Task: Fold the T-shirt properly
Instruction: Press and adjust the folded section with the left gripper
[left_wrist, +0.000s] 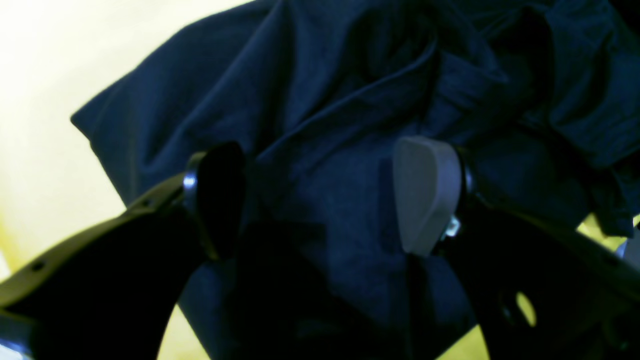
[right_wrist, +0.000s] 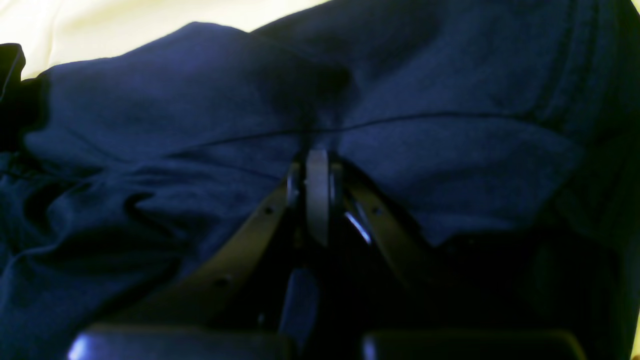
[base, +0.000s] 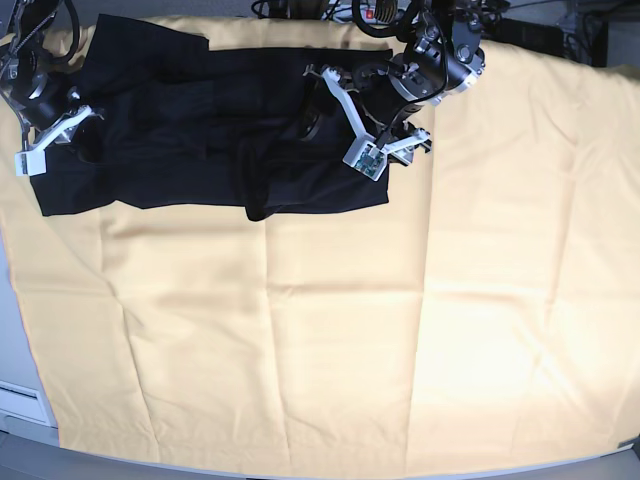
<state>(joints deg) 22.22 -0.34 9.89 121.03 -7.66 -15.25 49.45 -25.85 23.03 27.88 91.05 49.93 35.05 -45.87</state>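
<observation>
T-shirt, black and rumpled, lying spread along the far edge of the pale yellow cloth that covers the surface. Left end effector at the T-shirt's right end in the base view, jaws spread wide over the fabric with nothing gripped; its white pad and the dark opposite pad stand well apart above a creased fold. Right end effector at the T-shirt's opposite end, jaws pressed together, empty above the T-shirt.
</observation>
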